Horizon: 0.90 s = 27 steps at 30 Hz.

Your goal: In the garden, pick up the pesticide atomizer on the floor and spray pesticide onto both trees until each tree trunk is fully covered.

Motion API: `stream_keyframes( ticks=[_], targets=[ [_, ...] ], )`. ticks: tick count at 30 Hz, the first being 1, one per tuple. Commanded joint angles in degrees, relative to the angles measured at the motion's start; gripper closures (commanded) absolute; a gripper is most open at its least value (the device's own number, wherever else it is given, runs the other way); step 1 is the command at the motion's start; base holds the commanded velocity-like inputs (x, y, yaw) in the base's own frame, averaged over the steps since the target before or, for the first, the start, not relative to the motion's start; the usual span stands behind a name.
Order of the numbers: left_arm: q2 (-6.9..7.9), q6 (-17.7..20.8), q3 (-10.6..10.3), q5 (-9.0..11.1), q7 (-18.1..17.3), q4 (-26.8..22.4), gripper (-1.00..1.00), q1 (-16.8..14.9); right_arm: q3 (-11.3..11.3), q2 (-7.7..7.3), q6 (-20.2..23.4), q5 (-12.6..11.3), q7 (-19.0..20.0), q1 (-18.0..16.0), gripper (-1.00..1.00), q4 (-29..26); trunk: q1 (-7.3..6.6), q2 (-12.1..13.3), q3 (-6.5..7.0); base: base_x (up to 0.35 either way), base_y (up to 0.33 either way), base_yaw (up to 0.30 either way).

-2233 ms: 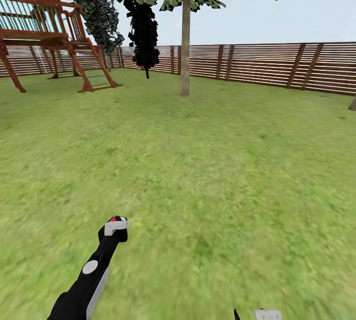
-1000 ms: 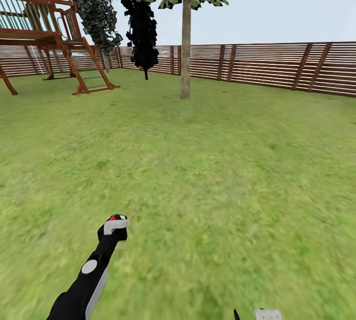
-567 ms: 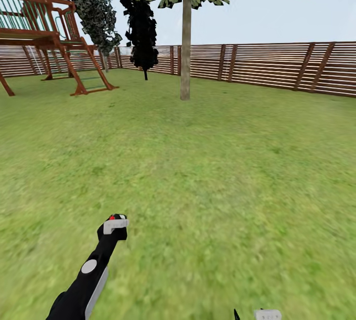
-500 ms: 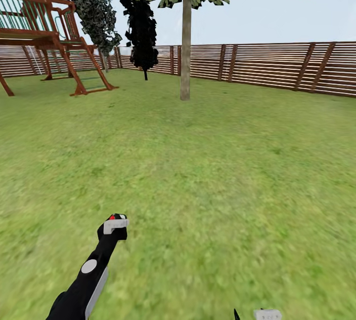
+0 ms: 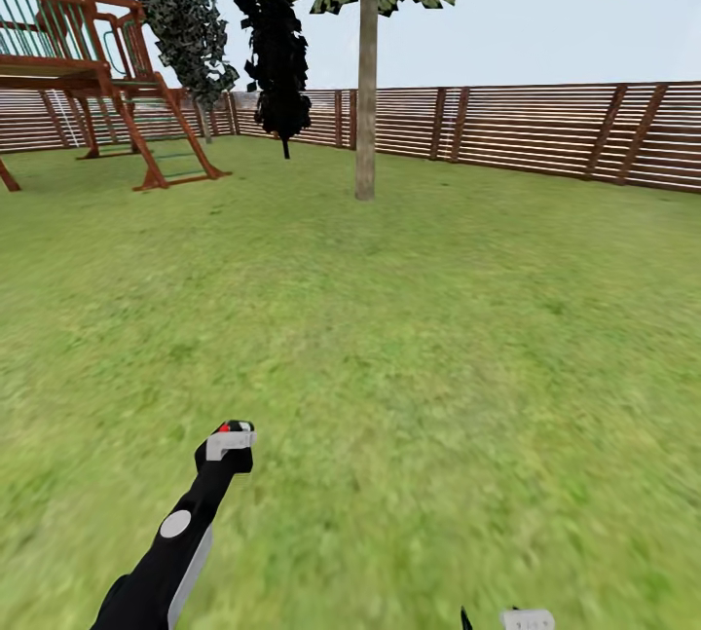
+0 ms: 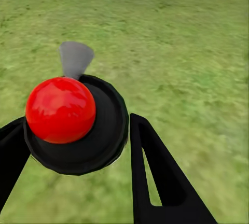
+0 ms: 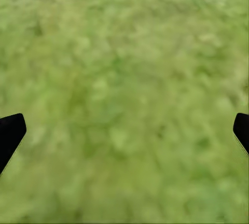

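1. Between the left gripper's (image 6: pixel 78 146) two dark fingers (image 6: pixel 155 177) sits the pesticide atomizer (image 6: pixel 75 125), a round black body with a bright red ball on top; the jaws are clenched on it from both sides. In the head view the red part peeks out at the tip of our outstretched left arm (image 5: pixel 175 537).

2. Beyond those jaws lies open lawn (image 5: pixel 438 318). We judge the atomizer is carried low and forward so it stays in sight and ready to aim while we cross the garden.

3. Our right gripper (image 7: pixel 124 125) hangs over bare grass with nothing between its tips, the jaws spread wide and released. It has no job yet, so it probably stays clear.

4. Well ahead of the left jaws stands a tree (image 5: pixel 366 75) with a pale slim trunk, backed by the slatted fence (image 5: pixel 545 129). A wooden play frame (image 5: pixel 88 65) stands off to the left side.

5. No pesticide specks show anywhere. The pickup looks done and the spraying not begun. Whether this tree is one of the two targets, we cannot tell.
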Motion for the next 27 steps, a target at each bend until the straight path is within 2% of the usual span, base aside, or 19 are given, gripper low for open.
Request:
stream_keyframes(
  ticks=[1,27],
  targets=[
    [0.00,0.0,0.0,0.0,0.0,0.0,1.00,0.0,0.0,0.00,0.0,0.0,0.0,0.0,-1.00,0.0,0.00,0.0,0.00,0.340,0.000,0.000],
    [0.08,0.0,0.0,0.0,0.0,-0.1,1.00,0.0,0.0,0.00,0.0,0.0,0.0,0.0,-1.00,0.0,0.00,0.0,0.00,0.340,-0.056,0.000]
  ],
)
